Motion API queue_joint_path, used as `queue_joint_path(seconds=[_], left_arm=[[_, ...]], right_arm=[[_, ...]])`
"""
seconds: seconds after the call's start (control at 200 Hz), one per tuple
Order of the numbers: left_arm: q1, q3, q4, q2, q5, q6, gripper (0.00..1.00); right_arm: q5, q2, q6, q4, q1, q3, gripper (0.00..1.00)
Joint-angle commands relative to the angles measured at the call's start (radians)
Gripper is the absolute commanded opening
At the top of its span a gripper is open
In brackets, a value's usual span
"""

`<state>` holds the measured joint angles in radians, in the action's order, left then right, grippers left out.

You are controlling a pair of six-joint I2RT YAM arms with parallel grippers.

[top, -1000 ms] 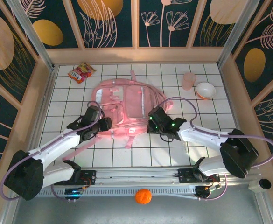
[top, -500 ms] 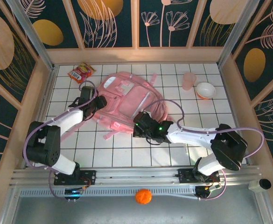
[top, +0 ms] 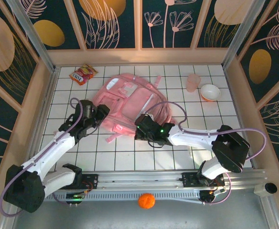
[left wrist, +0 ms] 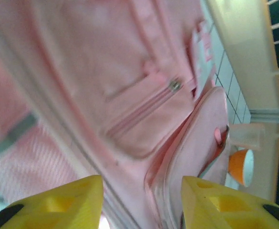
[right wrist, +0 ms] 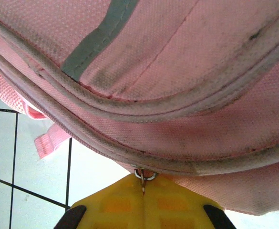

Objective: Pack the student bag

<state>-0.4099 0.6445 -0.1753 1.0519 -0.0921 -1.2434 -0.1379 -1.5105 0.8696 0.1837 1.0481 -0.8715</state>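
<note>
Tiled table (top: 211, 112) — student bag (top: 129, 102) just ahead of parted left gripper (left wrist: 140, 185); right gripper (right wrist: 143, 185) pinches its zip (right wrist: 144, 174).

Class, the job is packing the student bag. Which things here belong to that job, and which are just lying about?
In the job: backpack; zip pull; right gripper, shut on the zip pull; left gripper, open by the backpack.
Lying about: snack packet, pink cup, bowl, orange ball.
</note>
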Motion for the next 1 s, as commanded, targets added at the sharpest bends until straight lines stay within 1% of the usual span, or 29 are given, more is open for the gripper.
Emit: queue_joint_path(seconds=[0.0, 0.08, 0.22, 0.31, 0.475, 0.691, 0.791, 0.876, 0.996], left_arm=[[-0.055, -0.016, -0.082, -0.039, 0.032, -0.293, 0.45], [-0.085, -0.027, -0.055, -0.033, 0.009, -0.366, 0.47], [-0.151, -0.021, -0.05, 0.022, -0.004, -0.414, 0.48], [-0.2, -0.041, 0.004, 0.049, -0.009, -0.462, 0.48], [-0.264, -0.022, 0.028, 0.119, -0.022, -0.474, 0.49], [-0.283, -0.006, 0.108, 0.198, -0.035, -0.489, 0.47], [-0.285, 0.019, 0.146, 0.234, -0.033, -0.472, 0.49], [-0.289, 0.025, 0.177, 0.27, -0.056, -0.467, 0.51], [-0.297, 0.006, 0.206, 0.312, -0.061, -0.485, 0.5]], right_arm=[[-0.045, -0.022, -0.017, -0.02, 0.006, -0.048, 0.0], [-0.048, -0.031, -0.024, -0.016, 0.006, -0.058, 0.0], [-0.048, -0.039, -0.03, -0.013, 0.007, -0.067, 0.0], [-0.055, -0.036, -0.034, -0.015, 0.007, -0.064, 0.0], [-0.052, -0.041, -0.044, -0.017, 0.005, -0.069, 0.0], [-0.052, -0.032, -0.043, -0.02, 0.007, -0.061, 0.0], [-0.051, -0.026, -0.046, -0.028, 0.006, -0.051, 0.0], [-0.045, -0.026, -0.048, -0.039, 0.006, -0.043, 0.0], [-0.04, -0.027, -0.048, -0.042, 0.006, -0.038, 0.0]])
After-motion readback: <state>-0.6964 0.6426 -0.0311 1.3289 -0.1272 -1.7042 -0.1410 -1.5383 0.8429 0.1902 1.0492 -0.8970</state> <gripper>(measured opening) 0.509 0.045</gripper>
